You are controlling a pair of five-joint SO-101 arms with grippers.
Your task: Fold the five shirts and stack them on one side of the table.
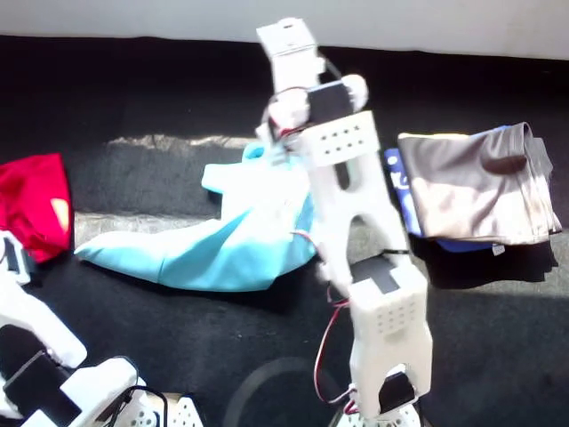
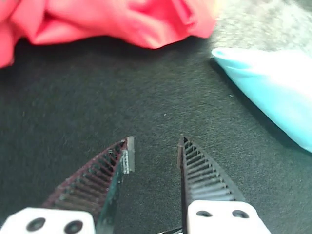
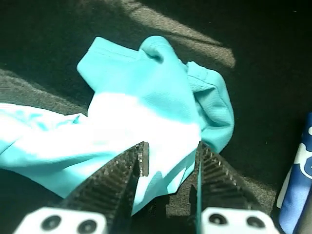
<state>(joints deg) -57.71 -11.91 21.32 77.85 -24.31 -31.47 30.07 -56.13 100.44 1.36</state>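
Turquoise shirt (image 3: 146,107) lies under the right gripper (image 3: 171,148), jaws parted.

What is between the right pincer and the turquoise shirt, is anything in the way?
Nothing visible. The right pincer is open right over the turquoise shirt, at its bunched end, and the cloth shows between its jaws. The folded stack lies off to one side, with bare table between it and the shirt.

Overhead, close wrists; shared turquoise shirt (image 1: 222,245)
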